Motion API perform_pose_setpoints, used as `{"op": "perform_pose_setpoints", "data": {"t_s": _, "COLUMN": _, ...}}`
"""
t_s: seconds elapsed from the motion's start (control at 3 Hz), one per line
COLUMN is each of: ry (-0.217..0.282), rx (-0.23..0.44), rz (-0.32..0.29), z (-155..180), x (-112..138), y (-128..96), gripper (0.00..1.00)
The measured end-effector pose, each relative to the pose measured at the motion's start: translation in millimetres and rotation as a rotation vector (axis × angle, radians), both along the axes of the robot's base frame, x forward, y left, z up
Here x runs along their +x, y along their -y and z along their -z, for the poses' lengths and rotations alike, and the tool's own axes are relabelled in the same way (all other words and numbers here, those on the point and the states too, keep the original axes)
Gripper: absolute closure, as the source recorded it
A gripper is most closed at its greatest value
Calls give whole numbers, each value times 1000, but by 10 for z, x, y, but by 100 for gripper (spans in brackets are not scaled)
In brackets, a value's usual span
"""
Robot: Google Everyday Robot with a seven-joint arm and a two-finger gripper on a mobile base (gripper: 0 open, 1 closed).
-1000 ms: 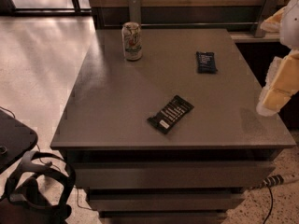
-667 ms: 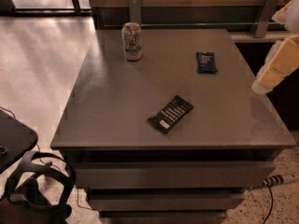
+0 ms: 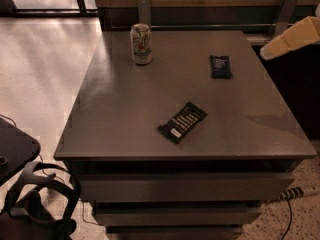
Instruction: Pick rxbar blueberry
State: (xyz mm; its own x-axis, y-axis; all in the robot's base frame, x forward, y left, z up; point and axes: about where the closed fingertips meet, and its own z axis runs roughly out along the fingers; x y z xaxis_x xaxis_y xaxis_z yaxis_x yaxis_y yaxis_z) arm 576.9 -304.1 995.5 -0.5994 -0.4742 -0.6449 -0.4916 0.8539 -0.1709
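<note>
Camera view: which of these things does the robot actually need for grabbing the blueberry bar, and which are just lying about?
For the job: rxbar blueberry, on the table's far right; cream robot arm at the right edge, its gripper in view.

Just lying about: can, far left; black bar with white print, near the middle front; striped cable on the floor, lower right.

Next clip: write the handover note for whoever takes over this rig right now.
Gripper: at the right edge of view, beside the table's far right corner, apart from the blue snack bar.
That bar: flat on the table, far right side, untouched.
Black bar mid-table and can at far left: leave them.
Done: nothing grasped.
Left: reach the blue bar, grip and lift it.
</note>
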Motion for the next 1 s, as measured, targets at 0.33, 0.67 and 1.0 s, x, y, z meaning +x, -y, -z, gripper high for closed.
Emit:
{"op": "perform_pose_setpoints", "data": {"t_s": 0.33, "ry": 24, "rx": 33, "rz": 41, "z": -45, "x": 82, "y": 7, "gripper": 0}}
{"op": "perform_pose_setpoints", "data": {"t_s": 0.67, "ry": 16, "rx": 38, "rz": 47, "z": -33, "x": 115, "y": 3, "gripper": 0}}
{"op": "perform_pose_setpoints", "data": {"t_s": 1.0, "ry": -64, "rx": 96, "rz": 89, "z": 116, "x": 448, "y": -120, "gripper": 0}}
